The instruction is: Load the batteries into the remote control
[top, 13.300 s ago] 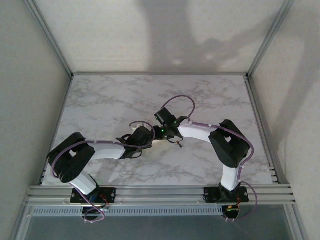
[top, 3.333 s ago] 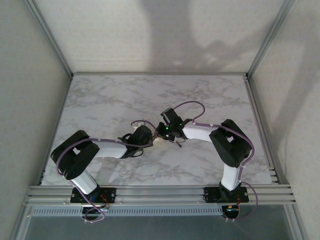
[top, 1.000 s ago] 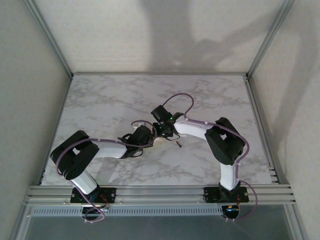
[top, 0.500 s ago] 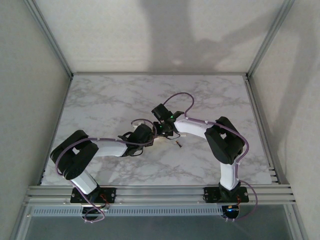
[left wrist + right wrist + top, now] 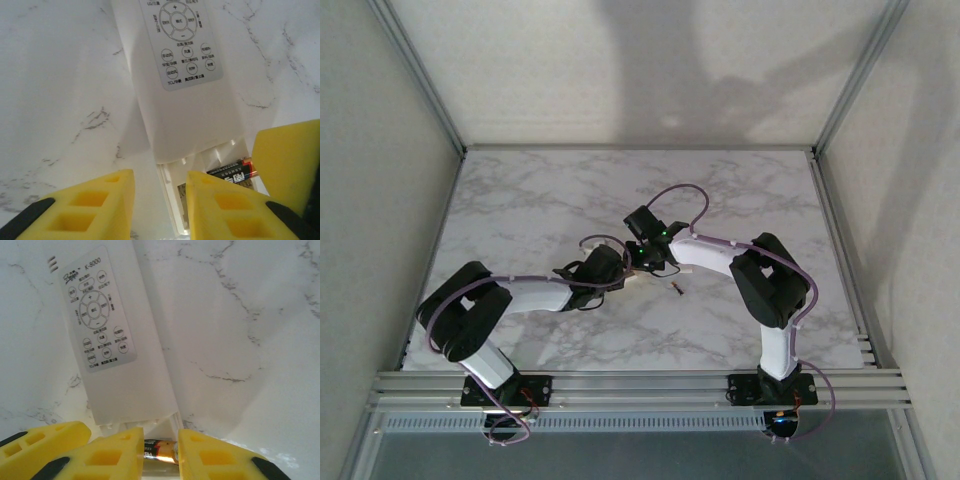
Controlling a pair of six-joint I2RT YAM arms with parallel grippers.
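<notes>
the remote control [image 5: 107, 340] reads "k-8000" at its end farthest from the right end effector [image 5: 161, 450]; button labels too small.

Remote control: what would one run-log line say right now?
remote control: keypad up, compartment open | battery: in compartment, under right gripper | left gripper: open at remote's end

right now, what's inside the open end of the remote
One battery lies in the remote's open compartment, its copper end showing. The yellow fingers cover the rest of the bay, so a second battery there cannot be confirmed.
</notes>
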